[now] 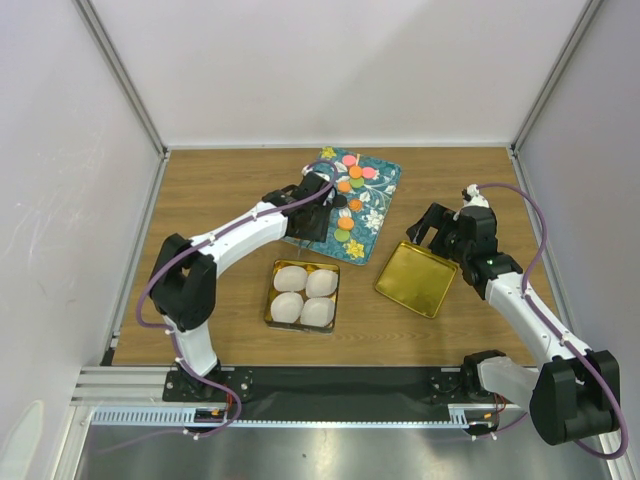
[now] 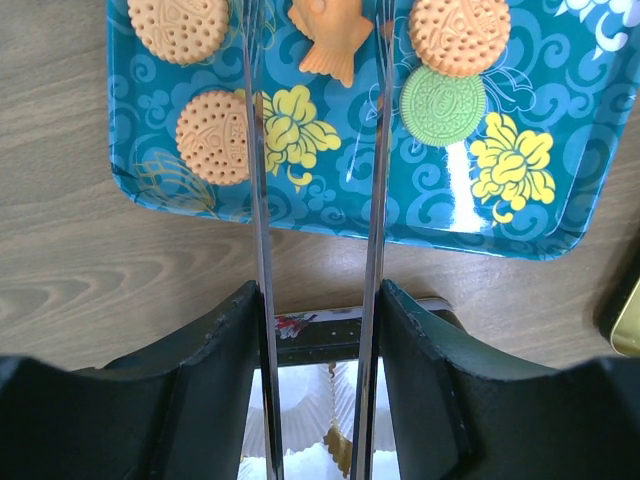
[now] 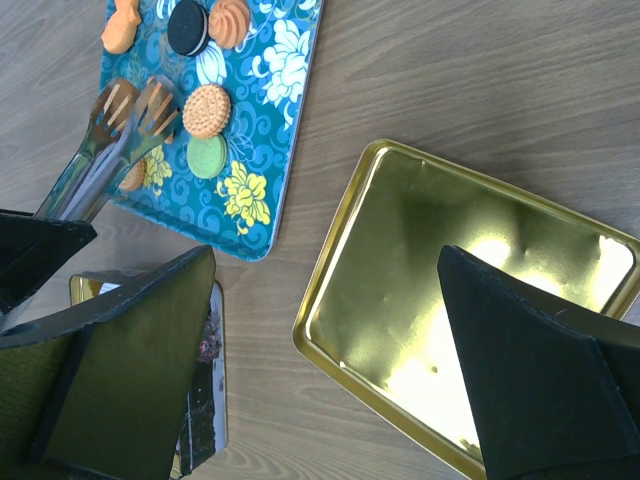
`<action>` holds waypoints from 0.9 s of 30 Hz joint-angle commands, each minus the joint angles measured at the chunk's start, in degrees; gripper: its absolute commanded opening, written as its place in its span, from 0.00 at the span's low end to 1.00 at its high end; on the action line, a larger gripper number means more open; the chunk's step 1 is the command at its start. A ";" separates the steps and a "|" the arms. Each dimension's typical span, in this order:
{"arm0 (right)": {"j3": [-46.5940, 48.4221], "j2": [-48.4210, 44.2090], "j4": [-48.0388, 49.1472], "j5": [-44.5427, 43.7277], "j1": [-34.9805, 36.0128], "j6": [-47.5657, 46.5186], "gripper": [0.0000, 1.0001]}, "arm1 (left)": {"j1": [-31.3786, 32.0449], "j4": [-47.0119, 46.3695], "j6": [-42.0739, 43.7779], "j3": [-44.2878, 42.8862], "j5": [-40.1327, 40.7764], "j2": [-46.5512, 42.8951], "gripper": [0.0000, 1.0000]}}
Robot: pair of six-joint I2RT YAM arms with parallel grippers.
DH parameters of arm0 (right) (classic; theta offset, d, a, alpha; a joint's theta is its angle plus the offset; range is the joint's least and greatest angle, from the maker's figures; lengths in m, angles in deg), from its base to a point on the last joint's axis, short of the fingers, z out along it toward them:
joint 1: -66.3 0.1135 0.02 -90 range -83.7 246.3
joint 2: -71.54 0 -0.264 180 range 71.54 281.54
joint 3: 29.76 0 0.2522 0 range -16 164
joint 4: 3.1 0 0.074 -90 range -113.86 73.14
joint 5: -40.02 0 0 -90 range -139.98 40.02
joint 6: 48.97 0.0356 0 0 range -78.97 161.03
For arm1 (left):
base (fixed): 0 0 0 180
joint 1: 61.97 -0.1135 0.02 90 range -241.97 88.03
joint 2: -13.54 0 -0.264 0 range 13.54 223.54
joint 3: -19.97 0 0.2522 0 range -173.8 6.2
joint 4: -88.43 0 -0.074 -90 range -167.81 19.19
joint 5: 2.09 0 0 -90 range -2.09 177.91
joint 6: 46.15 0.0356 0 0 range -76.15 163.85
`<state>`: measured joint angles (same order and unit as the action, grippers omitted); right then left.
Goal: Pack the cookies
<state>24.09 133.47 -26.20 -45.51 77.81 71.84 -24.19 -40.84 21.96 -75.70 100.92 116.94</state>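
Holding a pair of metal tongs (image 2: 255, 180), my left end effector (image 2: 318, 330) is clamped around their blades, with the tips over the teal tray (image 2: 300, 215). The cookies (image 1: 352, 190) lie on that tray at 12 o'clock on the desk (image 1: 220, 200). The box of paper cups (image 1: 269, 300) sits at 6 o'clock from it. My right end effector (image 1: 437, 230) hangs wide apart above the gold tin (image 3: 470, 300). I judge the cookies light, stiff and crumbly. Pinch one gently across its rim, as smooth blades may slip.
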 commanded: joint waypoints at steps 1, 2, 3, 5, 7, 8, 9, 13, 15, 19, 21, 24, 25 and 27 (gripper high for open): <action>1.92 -0.23 0.64 0.19 0.01 -0.92 1.00 | 0.45 -1.90 0.36 -2.38 -0.10 0.05 0.54; 1.92 -0.23 0.64 0.19 0.01 -1.01 1.00 | 0.45 -1.90 0.36 -2.38 -0.01 0.14 0.54; 1.92 -0.32 0.64 0.19 0.01 -1.01 1.00 | 0.54 -1.99 0.36 -2.38 -0.18 0.05 0.54; 1.83 -0.32 0.64 0.28 0.01 -0.93 1.00 | 0.45 -2.08 0.36 -2.38 -0.36 0.05 0.50; 1.91 -0.23 0.64 0.36 0.01 -1.01 1.00 | 0.45 -1.90 0.44 -2.38 -0.36 -0.21 0.46; 1.92 -0.41 0.56 0.36 0.01 -1.01 1.00 | 0.45 -1.90 0.44 -2.47 -0.36 -0.30 0.44; 1.92 -0.32 0.55 0.28 0.09 -1.01 0.99 | 0.45 -1.73 0.53 -2.64 -0.27 -0.47 0.44; 1.92 -0.41 0.47 0.28 0.01 -1.01 1.00 | 0.45 -0.67 0.88 -3.17 0.34 -1.44 0.36; 1.92 -0.41 0.47 0.28 0.01 -1.01 1.00 | 0.45 -0.32 1.06 -3.52 0.69 -2.93 0.35; 2.00 -0.32 0.47 0.19 0.01 -1.01 0.99 | 0.54 0.73 1.06 -3.96 0.96 -5.39 0.33; 2.00 -0.41 0.47 0.10 0.01 -1.01 1.00 | 0.54 1.26 1.06 -3.79 0.70 -6.97 0.33; 1.92 -0.49 0.29 0.01 0.09 -1.01 1.00 | 0.63 1.70 0.71 -2.91 0.78 -9.43 0.33; 2.00 -0.50 0.29 0.01 0.01 -1.01 1.00 | 0.89 2.05 0.62 -2.64 0.78 -9.96 0.33; 1.92 -0.58 0.20 -0.07 0.09 -1.10 1.00 | 1.07 3.01 0.45 -1.77 0.61 -11.37 0.33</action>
<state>24.09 133.47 -26.33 -45.48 77.81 71.84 -23.97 -38.39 21.96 -76.67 100.83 110.53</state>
